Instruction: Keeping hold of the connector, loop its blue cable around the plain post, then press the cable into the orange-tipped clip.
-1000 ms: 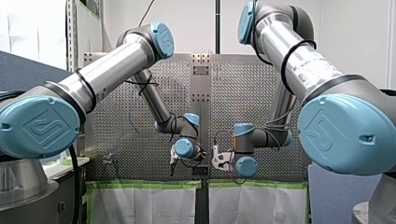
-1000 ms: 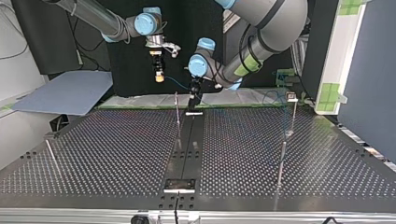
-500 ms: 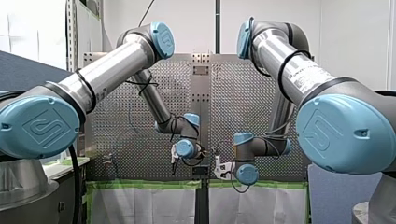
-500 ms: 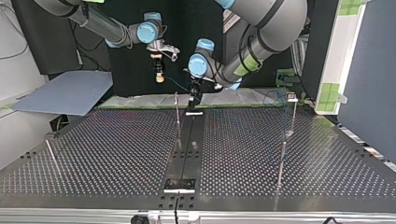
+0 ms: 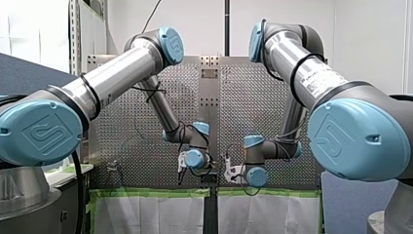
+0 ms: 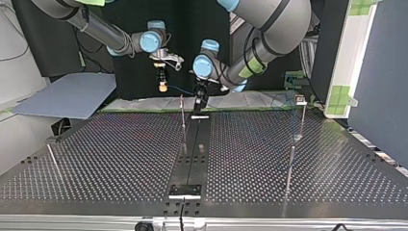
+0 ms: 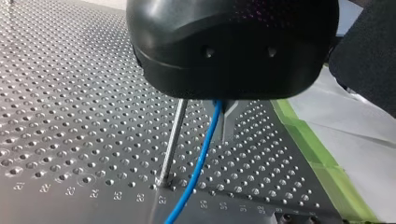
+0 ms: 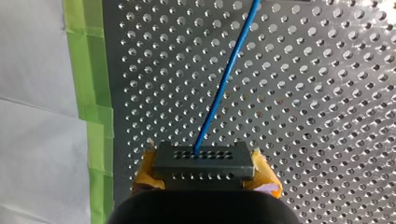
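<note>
Metal pierced all over with small holes makes the table (image 6: 120, 159), and a plain post (image 7: 171, 142) stands upright as a thin bright rod near its green-taped edge (image 8: 95, 93). My left arm (image 5: 117, 78) and my right arm (image 5: 311, 73) both reach down towards that post. In the top view the black left gripper (image 6: 198, 107) hangs just beside the post, on its right. Whether its jaws are apart or together I cannot tell, since the gripper's black body hides them in the left wrist view. The right gripper (image 8: 205, 170) is held off to the post's left in the top view, higher than the post's top and apart from it. Its yellow pads (image 8: 145, 168) are clamped on the two ends of the connector (image 8: 204, 159). This is a small dark grey block with two rows of tiny holes across its face. The blue cable (image 7: 201, 158), thin and smooth, leaves one hole in the upper row and runs straight away over the table. In the left wrist view it comes out from under the left gripper and slants down close beside the post, on the taped-edge side. I cannot tell whether it touches the post.
</note>
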Controlling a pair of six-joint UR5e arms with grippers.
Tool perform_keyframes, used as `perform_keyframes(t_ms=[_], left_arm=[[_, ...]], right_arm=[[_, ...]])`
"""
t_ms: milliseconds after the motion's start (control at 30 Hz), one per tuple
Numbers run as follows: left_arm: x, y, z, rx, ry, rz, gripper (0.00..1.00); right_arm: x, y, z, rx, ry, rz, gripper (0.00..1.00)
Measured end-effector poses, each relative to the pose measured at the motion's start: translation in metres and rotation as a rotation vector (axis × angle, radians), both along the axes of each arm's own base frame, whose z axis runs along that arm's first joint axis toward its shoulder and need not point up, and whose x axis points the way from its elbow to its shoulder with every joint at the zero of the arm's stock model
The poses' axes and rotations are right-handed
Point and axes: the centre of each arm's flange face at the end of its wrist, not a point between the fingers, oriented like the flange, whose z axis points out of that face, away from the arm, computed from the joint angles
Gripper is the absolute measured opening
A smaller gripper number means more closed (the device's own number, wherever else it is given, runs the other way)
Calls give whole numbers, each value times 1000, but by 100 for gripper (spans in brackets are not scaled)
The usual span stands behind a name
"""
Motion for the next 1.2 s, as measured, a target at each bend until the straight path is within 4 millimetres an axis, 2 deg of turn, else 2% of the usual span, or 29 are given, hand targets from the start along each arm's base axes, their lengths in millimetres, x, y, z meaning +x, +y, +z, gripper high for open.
perform_keyframes(t_ms=[267,567,1200], left_arm=[[9,-8,6,-26,-15,-12,1],[15,-17,-6,-32,1,-27,1],[51,-22,18,-115,-25,-29,1]], right_arm=[[-1,-14,5,-17,-10,-7,0],[-7,-29,9,-27,-13,-23,0],[-18,-64,19,-38,-10,-57,0]])
